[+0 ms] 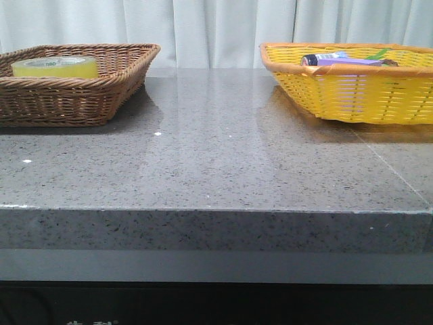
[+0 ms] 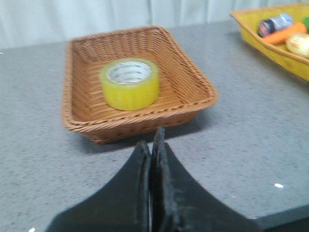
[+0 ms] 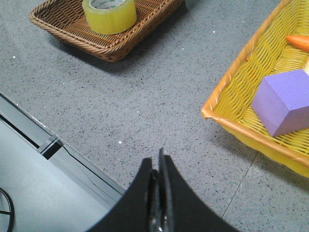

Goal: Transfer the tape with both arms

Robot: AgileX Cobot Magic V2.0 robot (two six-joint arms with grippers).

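Note:
The yellow tape roll [image 1: 54, 66] lies flat in the brown wicker basket [image 1: 101, 88] at the far left of the table. It also shows in the left wrist view [image 2: 129, 83], white core printed in green, and in the right wrist view [image 3: 109, 13]. My left gripper [image 2: 151, 137] is shut and empty, held above the table short of the brown basket [image 2: 188, 104]. My right gripper [image 3: 157, 157] is shut and empty, above the table's front edge between the two baskets. Neither arm shows in the front view.
A yellow wicker basket [image 1: 352, 95] stands at the far right and holds a purple block [image 3: 284, 100], a carrot [image 2: 285, 33], a can [image 2: 273, 23] and other items. The grey speckled table [image 1: 216, 156] stretches between the baskets.

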